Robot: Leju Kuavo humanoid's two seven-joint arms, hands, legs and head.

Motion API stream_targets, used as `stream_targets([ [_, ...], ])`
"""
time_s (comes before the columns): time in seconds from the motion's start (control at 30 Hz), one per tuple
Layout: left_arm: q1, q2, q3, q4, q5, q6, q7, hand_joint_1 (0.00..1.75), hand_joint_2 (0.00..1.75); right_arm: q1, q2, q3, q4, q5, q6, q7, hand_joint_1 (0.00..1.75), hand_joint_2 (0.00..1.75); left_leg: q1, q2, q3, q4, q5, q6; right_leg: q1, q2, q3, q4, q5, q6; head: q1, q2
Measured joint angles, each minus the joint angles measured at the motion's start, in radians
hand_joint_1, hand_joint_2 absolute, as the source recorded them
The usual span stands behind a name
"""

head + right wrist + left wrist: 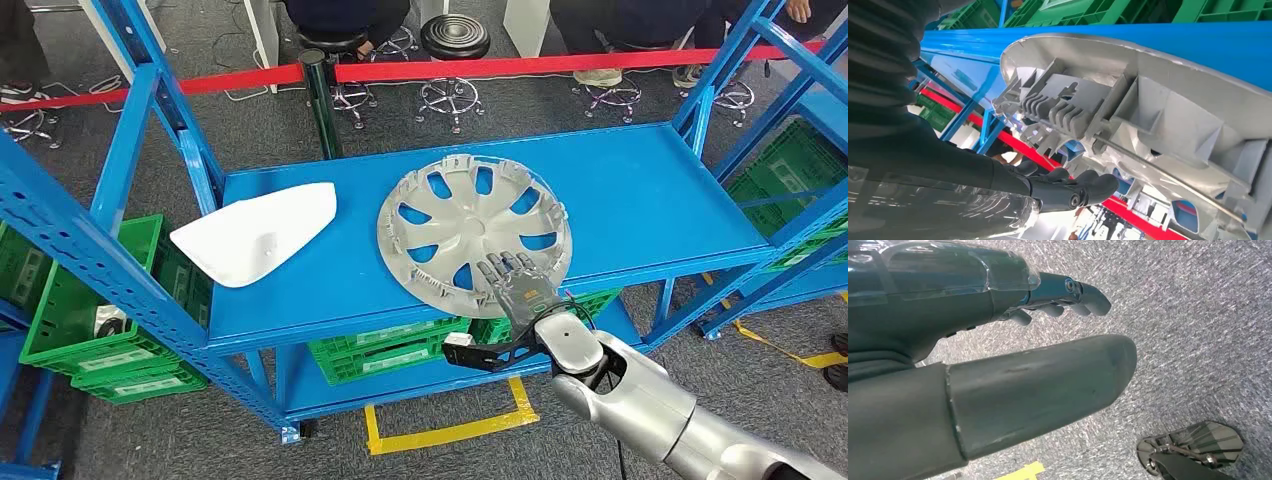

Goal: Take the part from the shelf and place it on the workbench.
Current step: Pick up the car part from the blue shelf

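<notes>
Silver hubcap (pixel 474 236): lies inner side up on the blue shelf (pixel 660 200), centre of the head view.
Right hand (pixel 514 283): fingers stretched flat and apart over the hubcap's near rim; nothing gripped; contact unclear.
Left hand (pixel 998 340): hangs over grey carpet (pixel 1198 315), fingers loosely extended, holding nothing.
White panel (pixel 256 233): on the shelf, left of the hubcap, apart from it.
Green crates (pixel 90 320): lower tiers.

Wheel cover (pixel 474 238) lying on shelf top deck (pixel 640 190), panel part (pixel 256 234) to its left on the same deck, right hand (pixel 518 285) over the cover's near rim, crates (pixel 385 347) on the lower deck beneath, barrier tape (pixel 520 66) and stools (pixel 454 40) behind the shelf.
</notes>
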Motion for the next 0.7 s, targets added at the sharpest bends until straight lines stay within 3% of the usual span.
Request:
stream_targets([
  [0.7, 0.000, 0.002, 0.000, 0.000, 0.000, -0.002, 0.005, 0.00, 0.00, -0.011, 0.027, 0.032, 0.136, 0.037, -0.034, 0.000, 0.00, 1.75, 0.000, -0.004, 0.001, 0.000, 0.000, 0.000, 0.000, -0.002, 0.000, 0.000, 0.000, 0.000, 0.000, 0.000],
])
